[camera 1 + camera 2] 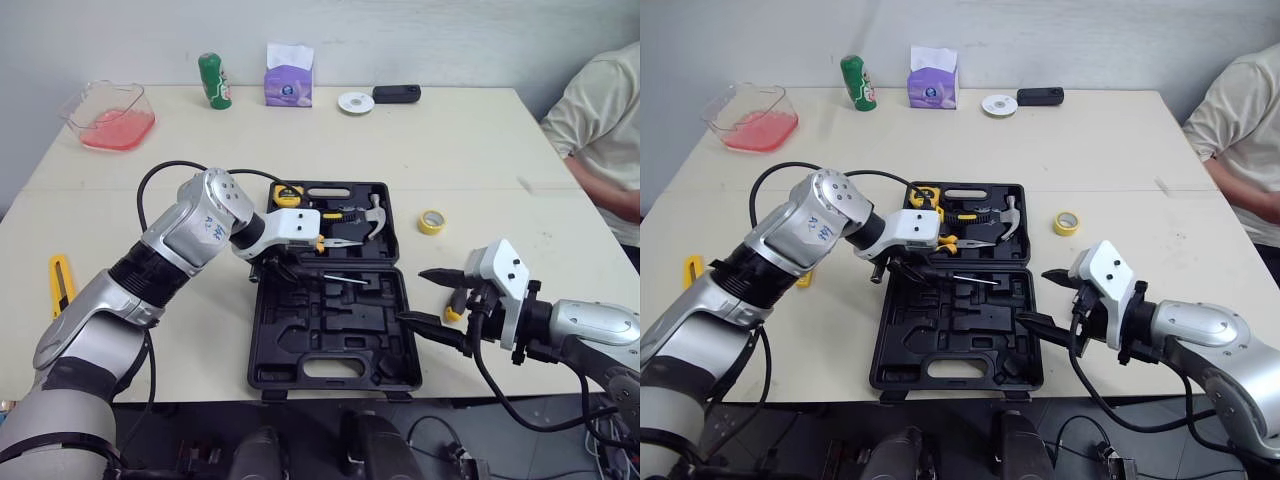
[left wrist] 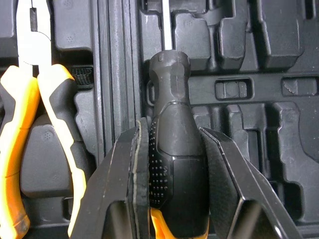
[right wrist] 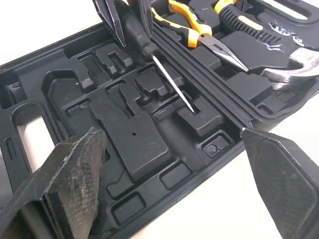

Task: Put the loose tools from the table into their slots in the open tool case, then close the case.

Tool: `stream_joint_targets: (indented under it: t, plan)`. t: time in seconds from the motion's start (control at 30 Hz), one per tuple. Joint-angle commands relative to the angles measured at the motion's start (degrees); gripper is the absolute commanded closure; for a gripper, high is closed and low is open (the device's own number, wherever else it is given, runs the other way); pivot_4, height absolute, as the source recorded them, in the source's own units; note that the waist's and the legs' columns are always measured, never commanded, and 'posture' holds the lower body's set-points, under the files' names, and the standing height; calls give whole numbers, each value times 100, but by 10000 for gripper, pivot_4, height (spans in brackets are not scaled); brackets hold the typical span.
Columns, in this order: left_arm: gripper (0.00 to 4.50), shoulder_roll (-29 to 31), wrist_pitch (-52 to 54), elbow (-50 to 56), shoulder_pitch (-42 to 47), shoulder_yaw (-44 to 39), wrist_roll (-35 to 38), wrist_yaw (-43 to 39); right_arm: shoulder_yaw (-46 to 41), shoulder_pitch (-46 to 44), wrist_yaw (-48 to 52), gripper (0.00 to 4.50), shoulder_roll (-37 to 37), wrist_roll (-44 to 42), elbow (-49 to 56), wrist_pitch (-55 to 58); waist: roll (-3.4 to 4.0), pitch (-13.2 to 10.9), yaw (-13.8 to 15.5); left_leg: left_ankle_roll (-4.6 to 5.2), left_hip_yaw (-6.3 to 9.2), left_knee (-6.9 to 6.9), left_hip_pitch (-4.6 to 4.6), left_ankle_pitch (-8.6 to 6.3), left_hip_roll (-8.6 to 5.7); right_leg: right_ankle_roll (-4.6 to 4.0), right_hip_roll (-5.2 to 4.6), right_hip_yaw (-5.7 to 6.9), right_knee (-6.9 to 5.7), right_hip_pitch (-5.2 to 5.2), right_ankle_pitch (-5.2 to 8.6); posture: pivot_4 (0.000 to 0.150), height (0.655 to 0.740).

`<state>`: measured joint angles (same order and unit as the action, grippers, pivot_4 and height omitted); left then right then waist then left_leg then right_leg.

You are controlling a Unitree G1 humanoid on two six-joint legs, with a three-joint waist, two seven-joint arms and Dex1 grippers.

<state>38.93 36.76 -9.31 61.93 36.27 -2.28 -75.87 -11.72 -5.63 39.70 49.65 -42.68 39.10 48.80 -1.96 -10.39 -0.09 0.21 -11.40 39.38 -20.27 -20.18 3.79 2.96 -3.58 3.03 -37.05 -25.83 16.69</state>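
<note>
Black moulded plastic makes up the open tool case (image 1: 262,352), and much of what counts is half hidden. The left gripper (image 2: 173,130) is clamped on the black handle of 1 screwdriver (image 2: 168,79), its 2 fingers (image 2: 137,174) covering the handle's rear, where a sliver of orange peeks out between them. The thin shaft runs on ahead of those fingertips over the recesses of the case's near half; whether it touches the plastic cannot be told. Just beside the left gripper, across the hinge, 1 pair of yellow-handled pliers (image 2: 30,89) sits in the far half, cut off at the frame edge in the left wrist view. Farther out to that side lie 1 hammer (image 1: 372,215) and 1 yellow tape measure (image 1: 288,195), and another yellow-and-black handle next to the pliers is too small to identify. The right gripper (image 1: 412,295) hangs with its 2 fingers spread wide and holding nothing, tips at the side edge of the case's near half. Behind its upper finger a short yellow-and-black item (image 1: 455,305) is mostly covered. Beyond the right gripper, 1 yellow tape roll (image 1: 431,221) lies on the table (image 1: 470,150). Well apart from the left gripper, behind its arm, 1 yellow utility knife (image 1: 60,283) lies loose. A person's sleeve (image 1: 600,110) is cropped at the table's side.
</note>
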Motion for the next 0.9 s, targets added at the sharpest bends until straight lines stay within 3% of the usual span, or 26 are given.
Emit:
stream_joint_targets:
  t: [0.03,0.23,0.37,0.5,0.7,0.9]
  plan:
    - [23951,3,58,125,-124,-159,-90,1,-133,-48,-32,0,34,-36,187,-86,0,0,0,0,0,0,0,0,0,0,0,0,-1,0,0,1500,7400]
    - [752,263,53,379,-285,-813,310,-227,-170,9,-18,0,42,-75,219,-78,0,0,-2,1,4,18,-1,-1,3,0,-2,1,-15,1,0,1500,7400]
    - [752,61,-466,199,-720,-1610,903,-93,-117,-6,-30,0,20,-41,197,-107,1,0,-1,2,6,20,-2,-2,5,-2,-1,1,-18,1,1,1500,7400]
    - [13850,-576,-1860,-375,-1503,-2757,1922,-357,-12,-163,-22,0,-57,-60,123,-150,3,2,-1,7,6,33,-2,-4,24,-1,-10,2,-28,2,1,1500,7400]
    - [43102,-1034,-2824,-1712,-1642,-2718,1495,91,142,-473,85,0,-9,-114,45,-63,3,2,4,7,10,48,-4,-7,4,-1,-5,6,-33,6,1,1500,7400]
    - [44496,-1166,-3134,-2078,-1615,-2478,1089,250,239,-608,134,0,31,-110,7,-25,3,2,3,17,12,53,-13,-17,4,3,-8,13,-24,6,-1,1500,7400]
